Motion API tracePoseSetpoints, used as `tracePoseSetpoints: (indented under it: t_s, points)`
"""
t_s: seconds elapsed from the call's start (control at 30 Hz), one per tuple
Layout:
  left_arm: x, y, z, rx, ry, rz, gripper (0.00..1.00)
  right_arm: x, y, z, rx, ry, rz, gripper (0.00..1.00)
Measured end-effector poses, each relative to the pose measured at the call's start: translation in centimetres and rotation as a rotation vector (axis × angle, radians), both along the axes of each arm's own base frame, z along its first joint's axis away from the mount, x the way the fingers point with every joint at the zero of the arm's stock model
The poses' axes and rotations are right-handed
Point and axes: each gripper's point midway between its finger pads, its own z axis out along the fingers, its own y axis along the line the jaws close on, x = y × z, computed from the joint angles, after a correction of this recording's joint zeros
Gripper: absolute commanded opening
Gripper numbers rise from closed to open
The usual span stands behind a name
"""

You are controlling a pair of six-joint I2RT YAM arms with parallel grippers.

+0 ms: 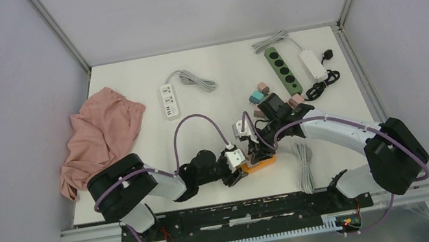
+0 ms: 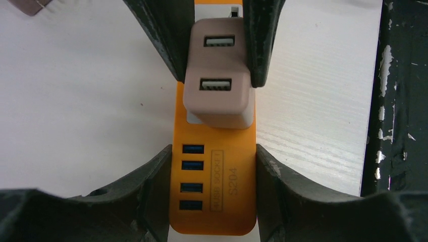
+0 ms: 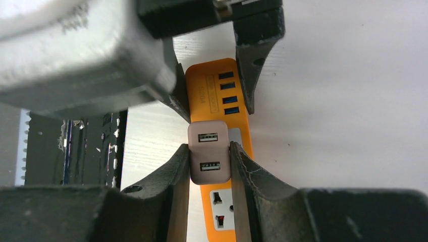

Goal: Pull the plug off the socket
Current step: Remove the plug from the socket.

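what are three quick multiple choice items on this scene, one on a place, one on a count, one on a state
1. Where on the table is the pink cloth? A by its left edge; B far right corner; C near right corner.
2. How many blue USB ports show on the orange power strip? A two; B four; C six.
3. What state is the beige charger in? A loose on the table; B clamped in the right gripper; C dangling from a cord.
Answers: 1 A, the top view shows it there. 2 B, four in a column in the left wrist view. 3 B, the jaws press both its sides.
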Motion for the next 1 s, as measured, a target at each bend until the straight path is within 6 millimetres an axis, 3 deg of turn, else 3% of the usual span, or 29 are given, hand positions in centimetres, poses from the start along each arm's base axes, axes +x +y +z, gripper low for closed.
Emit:
tracePoseSetpoints:
  t_s: [0.33, 0.7, 0.83, 1.0]
  points:
    - [0.5, -0.8, 1.2, -0.039, -0.023, 0.0, 0.03, 0.2, -2.2, 1.5, 0.059, -0.033, 0.075, 0.0]
    - [0.0, -0.1, -0.2, 0.011, 0.007, 0.0, 0.03, -1.1, -1.9, 2.5, 0.096, 0.009, 0.119, 0.0]
    - [0.0, 0.0, -0.3, 0.016, 0.01, 0.005, 0.1, 1.5, -2.7, 4.1, 0.116, 0.007, 0.015, 0.0]
    - [0.1, 0.1, -0.3, 0.016, 0.015, 0.016, 0.35, 5.3, -4.8, 5.6, 0.14, 0.039, -0.198, 0.01]
